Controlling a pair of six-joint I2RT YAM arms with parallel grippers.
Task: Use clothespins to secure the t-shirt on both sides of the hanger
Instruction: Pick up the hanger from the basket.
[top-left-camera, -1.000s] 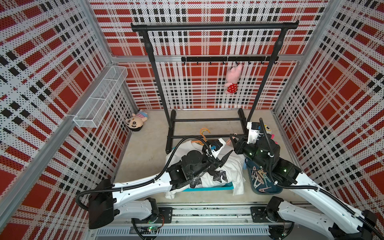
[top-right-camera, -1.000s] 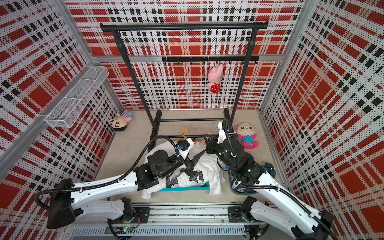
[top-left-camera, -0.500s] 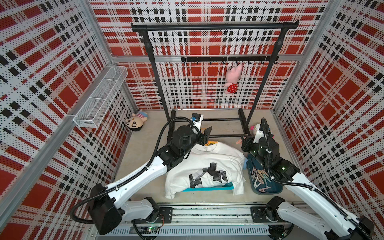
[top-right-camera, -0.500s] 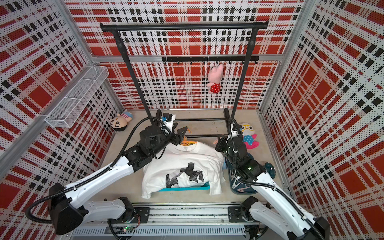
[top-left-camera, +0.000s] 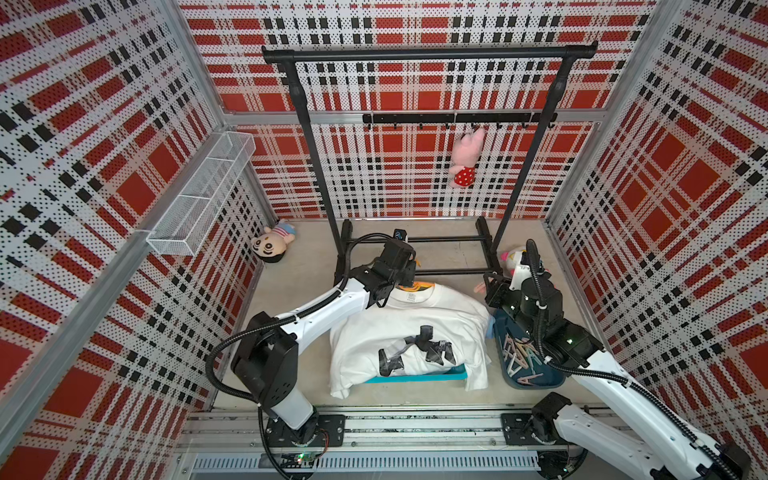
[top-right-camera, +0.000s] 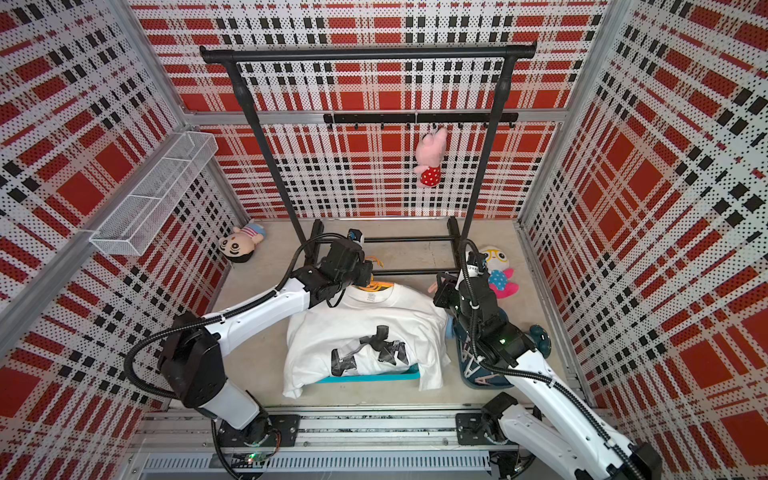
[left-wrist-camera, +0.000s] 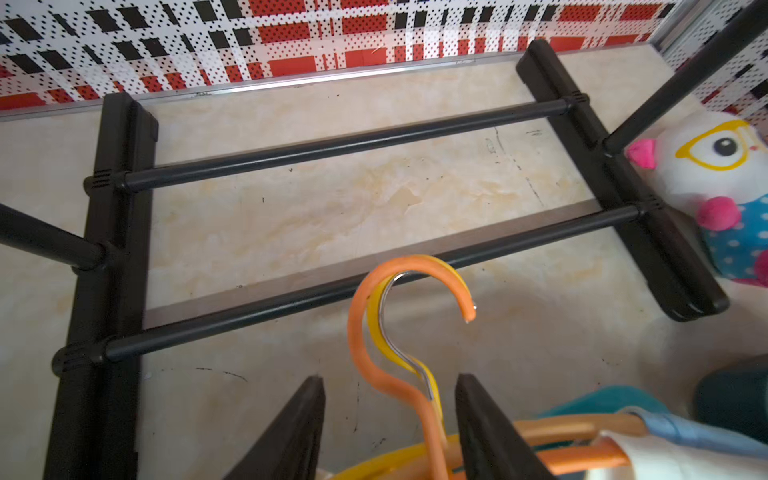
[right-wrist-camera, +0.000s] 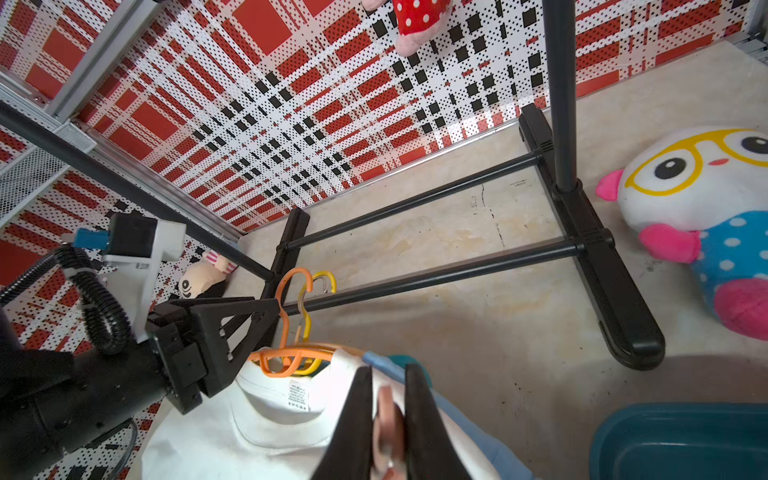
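Note:
A white t-shirt (top-left-camera: 409, 328) (top-right-camera: 365, 328) with a black print lies flat on the floor, on an orange hanger (left-wrist-camera: 399, 291) (right-wrist-camera: 291, 303) with a yellow one beside it. My left gripper (left-wrist-camera: 388, 378) (top-left-camera: 405, 282) is at the collar and open, its jaws either side of the orange hook's stem without touching it. At the shirt's right shoulder my right gripper (right-wrist-camera: 388, 370) (top-right-camera: 442, 286) is shut on a pink clothespin (right-wrist-camera: 388, 415) (top-left-camera: 480, 286). More clothespins (top-left-camera: 523, 357) lie in a dark teal bin (top-left-camera: 540, 384) under the right arm.
The black garment rack (top-left-camera: 415, 52) stands behind the shirt, and its base bars (left-wrist-camera: 332, 145) lie just past the hook. An owl plush (top-right-camera: 496, 266) sits right of the rack foot, a doll (top-left-camera: 272, 245) at the back left. A pink plush (top-left-camera: 465, 158) hangs from the wall hooks. A teal tray (top-left-camera: 415, 377) lies under the shirt.
My left arm has left the middle of the shirt and gone to the hanger hook at the collar, its jaws narrowing. The shirt now lies flat. The right gripper has moved a little to the right and down.

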